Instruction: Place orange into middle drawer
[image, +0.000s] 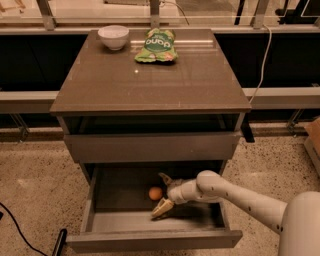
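Note:
The orange (155, 193) lies on the grey floor of the pulled-out middle drawer (150, 240), near the middle of it. My gripper (162, 193) is inside the drawer just right of the orange, with its fingers (162, 208) spread open, one behind and one in front of the fruit. The orange rests free on the floor between the fingers. My white arm (235, 195) reaches in from the lower right.
A white bowl (113, 36) and a green crinkled snack bag (156, 46) sit at the back of the cabinet top (150, 80). The drawer above, with its taller face (152, 147), is slightly ajar. A black cable (20, 232) lies on the floor at left.

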